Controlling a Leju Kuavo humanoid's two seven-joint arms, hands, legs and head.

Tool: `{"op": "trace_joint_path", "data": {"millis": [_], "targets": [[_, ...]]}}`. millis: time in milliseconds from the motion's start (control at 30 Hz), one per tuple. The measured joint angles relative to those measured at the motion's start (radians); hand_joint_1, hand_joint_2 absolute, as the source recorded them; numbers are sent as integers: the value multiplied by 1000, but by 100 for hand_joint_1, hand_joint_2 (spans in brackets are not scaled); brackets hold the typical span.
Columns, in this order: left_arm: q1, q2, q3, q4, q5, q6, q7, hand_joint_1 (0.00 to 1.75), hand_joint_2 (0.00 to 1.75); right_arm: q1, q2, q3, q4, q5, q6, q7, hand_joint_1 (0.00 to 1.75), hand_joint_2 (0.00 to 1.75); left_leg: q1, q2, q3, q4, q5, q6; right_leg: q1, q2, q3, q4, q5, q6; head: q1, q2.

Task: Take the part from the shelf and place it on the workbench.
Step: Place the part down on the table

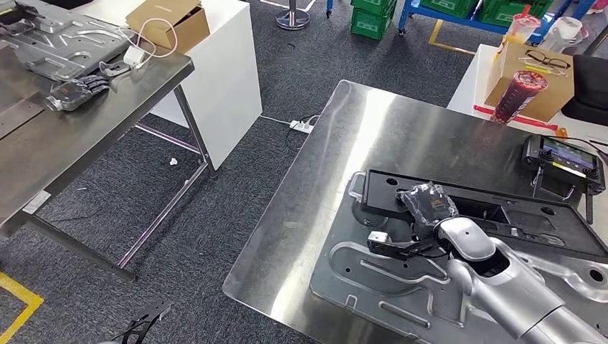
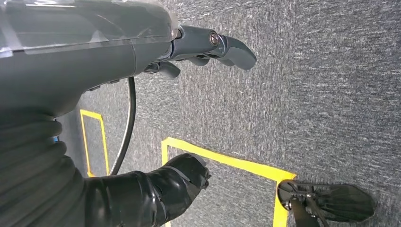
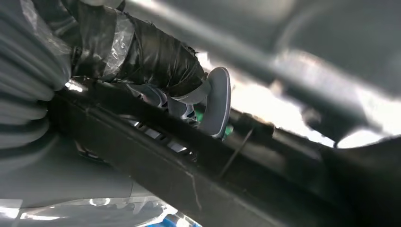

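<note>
Resting on the steel bench nearest the robot, a grey stamped metal plate lies flat, and a long black part lies along its far edge. The right robot hand, wrapped in black, sits on top of the black part; in the right wrist view its fingers curl over the part's edge and grip it. The left robot hand hangs low over grey carpet marked with yellow tape, its fingers loosely apart and holding nothing.

Farther along the bench, near its right edge, lies a black handheld controller with a lit screen. Beyond it, on a white table, a cardboard box stands with a pair of glasses lying on top; whether it holds anything cannot be told. A clear cup of dark red drink leans against its front, and its label is too small to read.

To the left, a second steel bench carries another grey plate and a spare mechanical hand. An open brown carton rests on a white cabinet behind it. At the far end, green crates stand on the floor beside a blue rack.
</note>
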Motion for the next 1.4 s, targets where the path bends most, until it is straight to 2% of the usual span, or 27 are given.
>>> {"op": "trace_joint_path", "data": {"millis": [133,500,633,867,1033,1400], "targets": [[2,0,4,0,1,-2,0,0,175,16,10,7,13,9,-11,6,0,0,1,0,1,0,0,-1,1,0,0,1,0,0,0,0],[4,-3,23,0,2,-5,-6,0,175,14,24,7,34,25,-10,15,0,0,3,1,3,0,-1,-3,4,0,0,5,-2,-2,0,0],[4,-3,28,0,4,-5,-8,0,0,14,26,7,37,26,-10,15,0,0,3,1,4,0,-1,-4,4,0,0,6,-2,-3,0,0],[5,-4,43,0,10,-4,-11,0,0,15,27,5,36,39,-16,34,0,0,3,1,4,0,0,-5,4,0,0,7,-2,-3,0,0],[9,-5,48,0,2,-2,-13,0,0,13,27,-9,4,70,-64,67,0,0,3,1,4,0,0,-5,4,1,-1,7,-2,-3,0,0],[10,-8,50,0,-1,-2,-12,0,0,6,26,-23,-32,84,-89,82,0,0,3,1,4,0,0,-5,3,0,-1,6,-2,-4,0,0]]}}
